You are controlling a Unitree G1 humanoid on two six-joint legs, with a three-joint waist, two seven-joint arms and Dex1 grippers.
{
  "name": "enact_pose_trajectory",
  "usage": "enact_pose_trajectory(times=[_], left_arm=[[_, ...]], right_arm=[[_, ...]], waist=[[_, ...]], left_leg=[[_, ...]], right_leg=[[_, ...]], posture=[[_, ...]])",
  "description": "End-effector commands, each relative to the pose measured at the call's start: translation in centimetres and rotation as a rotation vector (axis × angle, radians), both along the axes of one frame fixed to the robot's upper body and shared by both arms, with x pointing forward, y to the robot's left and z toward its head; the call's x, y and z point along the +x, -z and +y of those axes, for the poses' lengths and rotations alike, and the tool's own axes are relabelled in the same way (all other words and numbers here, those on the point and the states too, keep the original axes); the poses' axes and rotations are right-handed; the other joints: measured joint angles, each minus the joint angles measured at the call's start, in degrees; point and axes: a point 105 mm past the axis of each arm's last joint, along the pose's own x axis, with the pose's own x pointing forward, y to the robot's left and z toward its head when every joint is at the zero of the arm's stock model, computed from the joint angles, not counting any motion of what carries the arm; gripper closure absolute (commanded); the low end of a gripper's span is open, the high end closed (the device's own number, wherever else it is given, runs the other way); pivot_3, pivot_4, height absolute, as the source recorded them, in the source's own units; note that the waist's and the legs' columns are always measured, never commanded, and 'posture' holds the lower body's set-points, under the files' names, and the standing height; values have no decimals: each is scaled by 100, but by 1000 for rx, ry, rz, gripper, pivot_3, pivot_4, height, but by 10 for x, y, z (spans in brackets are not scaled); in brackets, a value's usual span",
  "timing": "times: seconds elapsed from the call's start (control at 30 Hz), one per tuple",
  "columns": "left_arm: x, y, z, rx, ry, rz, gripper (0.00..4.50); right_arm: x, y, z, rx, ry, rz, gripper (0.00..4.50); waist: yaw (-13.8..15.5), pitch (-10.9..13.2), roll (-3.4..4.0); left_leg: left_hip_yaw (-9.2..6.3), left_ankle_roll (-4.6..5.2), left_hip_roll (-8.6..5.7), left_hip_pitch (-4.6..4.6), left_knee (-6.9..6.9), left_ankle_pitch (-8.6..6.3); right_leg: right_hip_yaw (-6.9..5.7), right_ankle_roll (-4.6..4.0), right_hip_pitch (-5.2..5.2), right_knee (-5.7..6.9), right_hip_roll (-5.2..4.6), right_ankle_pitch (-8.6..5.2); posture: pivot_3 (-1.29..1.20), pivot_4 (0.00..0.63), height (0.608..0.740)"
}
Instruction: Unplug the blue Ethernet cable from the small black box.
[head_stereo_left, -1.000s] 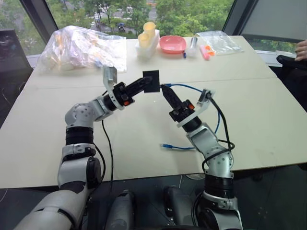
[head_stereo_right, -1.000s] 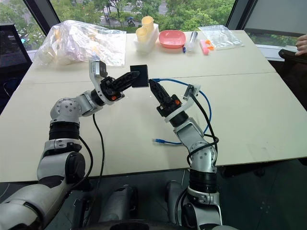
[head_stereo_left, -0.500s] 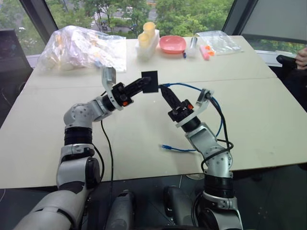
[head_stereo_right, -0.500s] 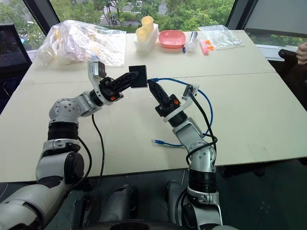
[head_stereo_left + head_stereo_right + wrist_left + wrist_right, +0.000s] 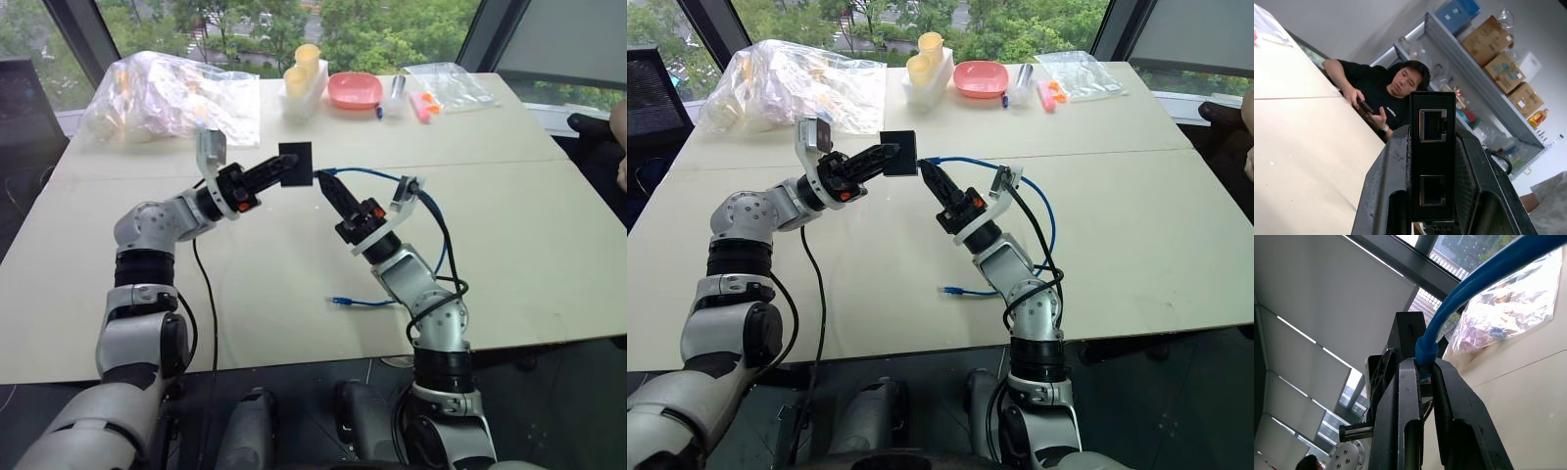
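Note:
My left gripper (image 5: 277, 169) is shut on the small black box (image 5: 296, 162) and holds it in the air above the table's middle. In the left wrist view the box (image 5: 1432, 156) sits between the fingers with two ports facing out, both empty. Just right of the box, my right gripper (image 5: 324, 182) is shut on the plug end of the blue Ethernet cable (image 5: 377, 176). The plug is still in the box's right side. The cable (image 5: 1469, 293) arcs right and down to the table, and its other plug (image 5: 340, 300) lies loose there.
Along the table's far edge stand a crumpled plastic bag (image 5: 167, 93), stacked cups in a white holder (image 5: 302, 78), a pink bowl (image 5: 354, 90) and a clear bag of markers (image 5: 441, 86). A person (image 5: 1386, 98) sits beyond the table's right side.
Both arms have drifted slightly left in the picture and the left elbow has swung outward. Box and plug remain joined in the air.

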Motion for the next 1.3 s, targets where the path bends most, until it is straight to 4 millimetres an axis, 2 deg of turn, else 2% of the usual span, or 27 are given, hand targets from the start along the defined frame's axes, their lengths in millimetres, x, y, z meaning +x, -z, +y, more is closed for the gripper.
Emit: enact_pose_trajectory(times=[0.03,0.07,0.23,0.4,1.03,1.13,1.2,1.3], left_arm=[[-8,-8,-3,-47,20,-43,3979],[-9,-6,-6,-53,29,-35,3979],[-8,2,-9,-81,22,6,3979],[-4,-1,-9,-104,11,16,3979],[-6,-3,-16,-110,37,20,3979],[-6,-2,-16,-109,36,21,3979],[-6,-2,-16,-108,35,23,3979],[-6,-2,-16,-109,34,23,3979]], right_arm=[[5,-8,-23,-26,119,-49,2982],[3,-9,-21,-27,109,-59,2458],[-3,-11,-17,0,67,-76,2458],[-13,-11,-10,10,-5,-87,2458],[-15,-4,0,-6,-34,-70,2458],[-14,-3,-1,-10,-27,-68,3344],[-13,-2,0,-18,-25,-64,4344],[-12,1,1,-31,-21,-57,4429]], waist=[[7,0,0],[16,0,0],[-15,0,0],[-4,0,0],[-3,0,0],[-3,0,0],[-4,0,0],[-3,0,0]], left_leg=[[0,0,0,0,0,0],[0,0,-1,0,0,0],[1,0,1,0,-1,0],[0,0,1,2,-2,0],[1,0,0,1,-2,0],[1,0,0,1,-2,0],[1,0,0,1,-2,0],[1,0,0,1,-2,0]], right_leg=[[1,0,0,0,0,0],[1,0,0,-1,-2,0],[1,-1,-1,-1,3,0],[0,0,0,1,4,0],[0,-1,0,-1,2,0],[0,-1,0,-1,2,0],[0,-1,0,-1,2,0],[0,0,0,-1,2,0]], posture=[[0,150,740],[0,150,740],[0,150,740],[0,150,740],[0,150,740],[0,150,740],[0,150,740],[0,150,740]])
